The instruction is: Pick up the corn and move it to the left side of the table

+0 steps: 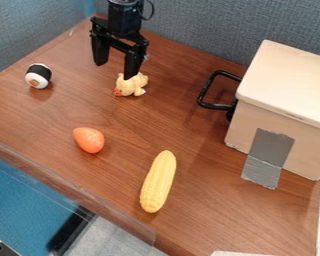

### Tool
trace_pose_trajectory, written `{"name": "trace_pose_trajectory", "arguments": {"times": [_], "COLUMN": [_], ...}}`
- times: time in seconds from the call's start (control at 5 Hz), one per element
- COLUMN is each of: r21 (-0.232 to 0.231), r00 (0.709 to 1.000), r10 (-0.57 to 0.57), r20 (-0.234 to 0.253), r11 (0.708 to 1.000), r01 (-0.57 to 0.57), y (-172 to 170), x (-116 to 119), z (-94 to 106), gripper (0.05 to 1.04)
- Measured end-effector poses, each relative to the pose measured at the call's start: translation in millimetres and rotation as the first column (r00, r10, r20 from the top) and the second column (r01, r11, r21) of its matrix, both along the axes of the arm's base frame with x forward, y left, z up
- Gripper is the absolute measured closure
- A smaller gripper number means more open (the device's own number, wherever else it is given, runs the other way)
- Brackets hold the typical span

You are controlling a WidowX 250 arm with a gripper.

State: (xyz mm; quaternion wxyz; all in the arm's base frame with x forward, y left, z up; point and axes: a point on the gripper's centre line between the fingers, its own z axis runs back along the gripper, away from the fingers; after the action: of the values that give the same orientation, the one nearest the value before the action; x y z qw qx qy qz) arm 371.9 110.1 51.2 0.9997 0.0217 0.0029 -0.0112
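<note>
The black gripper [114,70] hangs over the back of the wooden table, at the upper left of the camera view. Its two fingers are spread apart with nothing held between them, so it is open. A yellow corn cob [158,181] lies lengthwise near the table's front edge, below the centre of the view. The corn is well away from the gripper, toward the camera and to the right.
A small yellow toy animal [130,84] is just beside the gripper's right finger. A sushi roll toy [38,76] sits at the left, an orange egg-shaped object [89,140] left of the corn. A wooden box [283,110] with a black handle [204,94] stands at the right.
</note>
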Motion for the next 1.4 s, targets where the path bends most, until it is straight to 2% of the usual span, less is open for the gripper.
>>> {"name": "trace_pose_trajectory", "arguments": {"times": [0.2, 0.4, 0.6, 0.8, 1.0, 1.2, 1.4], "r21": [-0.008, -0.014, -0.042, -0.063, -0.043, -0.053, -0.040], "r00": [1.000, 0.999, 1.000, 0.998, 0.994, 0.995, 0.993], "r10": [0.007, 0.003, -0.024, -0.065, -0.103, -0.079, -0.113], "r20": [-0.028, -0.048, 0.006, 0.022, -0.046, -0.068, -0.044], "r11": [1.000, 1.000, 0.999, 0.996, 0.994, 0.996, 0.993], "r01": [-0.007, -0.004, 0.024, 0.067, 0.101, 0.076, 0.111], "y": [-1, -23, -52, -74, -104, -125, -152], "x": [-5, -30, -52, -75, -99, -117, -122], "z": [-12.8, -10.9, 18.7, 20.7, -1.4, -19.0, -31.9], "gripper": [0.083, 0.083, 0.083, 0.083, 0.083, 0.083, 0.083]}}
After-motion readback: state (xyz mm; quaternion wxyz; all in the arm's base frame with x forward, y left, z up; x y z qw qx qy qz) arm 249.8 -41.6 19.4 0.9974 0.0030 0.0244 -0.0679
